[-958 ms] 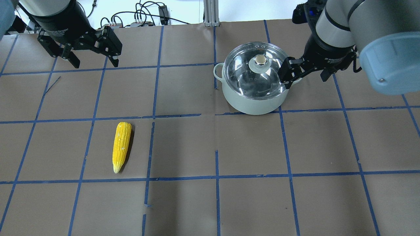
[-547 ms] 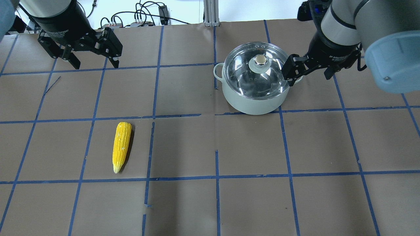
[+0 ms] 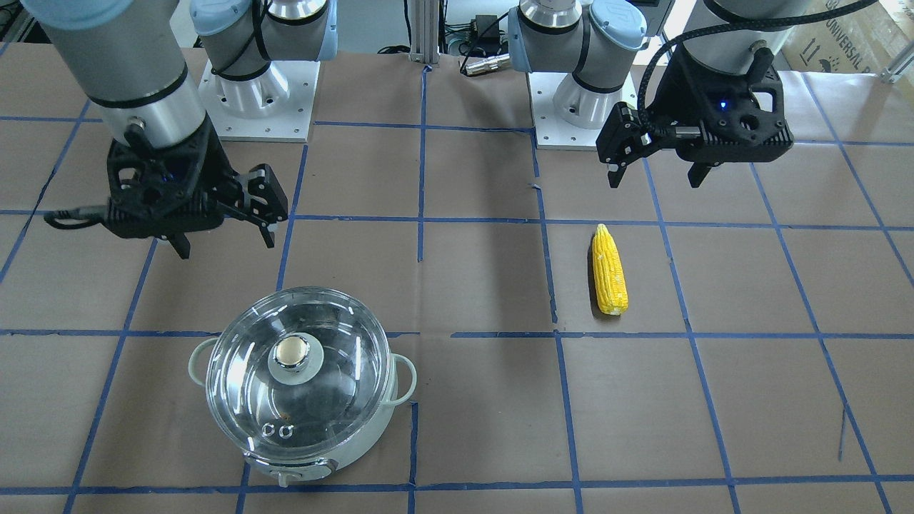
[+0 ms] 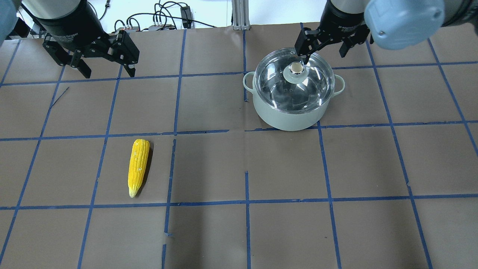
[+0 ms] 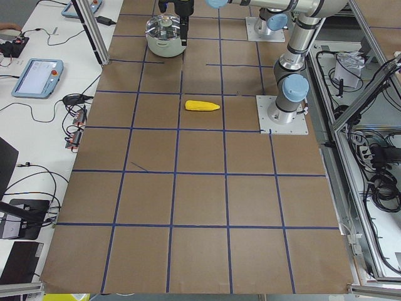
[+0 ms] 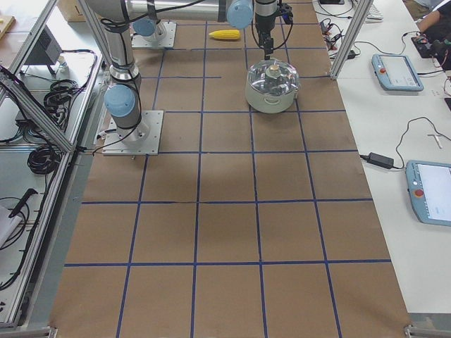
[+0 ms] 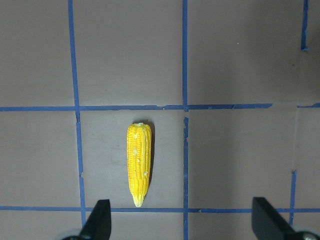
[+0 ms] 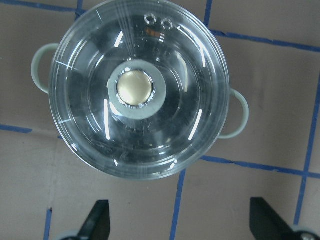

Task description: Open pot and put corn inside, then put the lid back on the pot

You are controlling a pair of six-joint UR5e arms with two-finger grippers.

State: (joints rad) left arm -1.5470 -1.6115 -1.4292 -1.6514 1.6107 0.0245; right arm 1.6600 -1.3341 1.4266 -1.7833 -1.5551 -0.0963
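Brown counter (image 4: 209, 164): we hover right fingers (image 4: 303, 45) spread by the lid (image 4: 276, 86) to take its knob (image 4: 297, 68), left fingers (image 4: 125, 52) spread, ready near the corn (image 4: 138, 166).

Your left arm (image 3: 571, 36) and right arm (image 3: 128, 71) are silver-grey tubes with pale blue joint caps; the left end effector (image 3: 653, 177) and right end effector (image 3: 226, 244) are black (blue lights glow on their mounts).
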